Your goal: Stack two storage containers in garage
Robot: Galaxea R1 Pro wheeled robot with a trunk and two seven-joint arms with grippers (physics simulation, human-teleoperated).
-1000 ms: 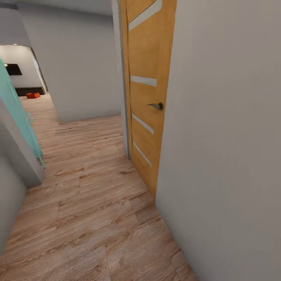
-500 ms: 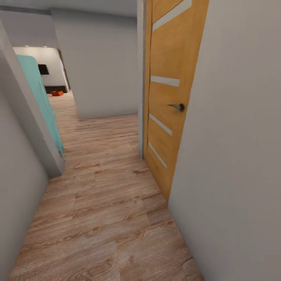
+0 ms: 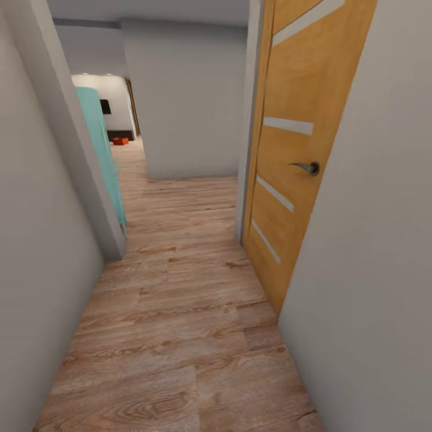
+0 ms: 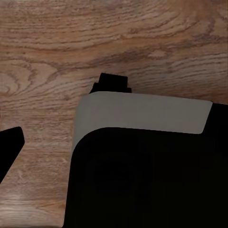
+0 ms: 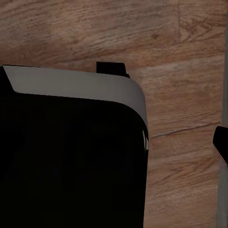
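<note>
Containers sit far down the corridor on the plank floor, beyond a teal door. Finger state of either gripper cannot be determined. Judged light, rigid, ribbed plastic; best grasped at opposite rim edges.

black body, grey rim (rounded corner)

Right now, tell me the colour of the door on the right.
Honey-orange wood door with pale stripes; head view.
</note>
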